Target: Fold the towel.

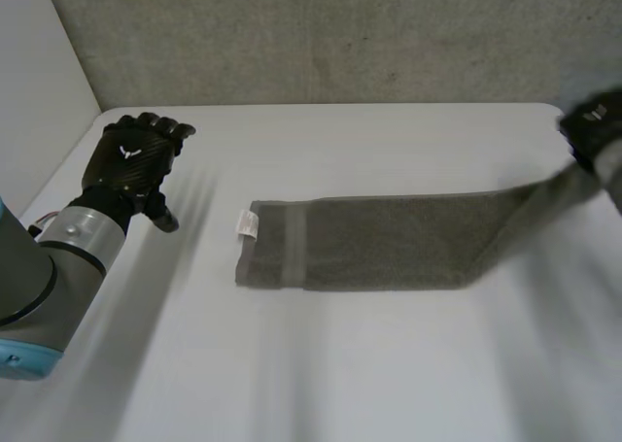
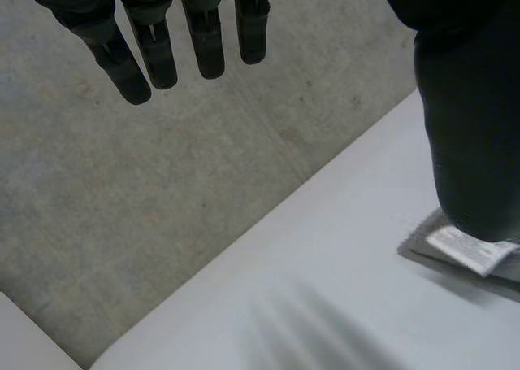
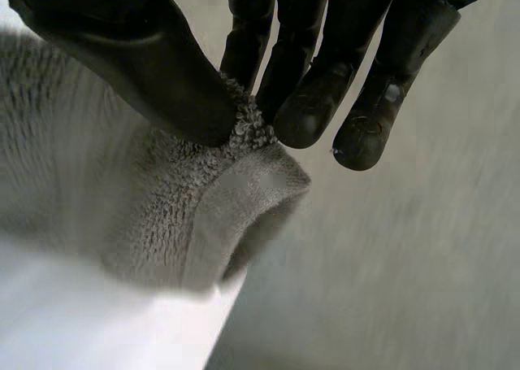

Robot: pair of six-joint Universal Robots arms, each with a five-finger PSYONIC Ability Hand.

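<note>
A grey towel lies as a long folded strip across the middle of the white table, a white label at its left end. My right hand is at the far right, raised off the table, lifting the towel's right end. In the right wrist view my thumb and fingers pinch the towel's edge. My left hand is held open above the table's far left, apart from the towel. In the left wrist view its straight fingers point past the table edge, and the label lies beside its thumb.
A grey textured wall rises behind the table's far edge. A pale panel stands at the left. The front of the table is bare white surface.
</note>
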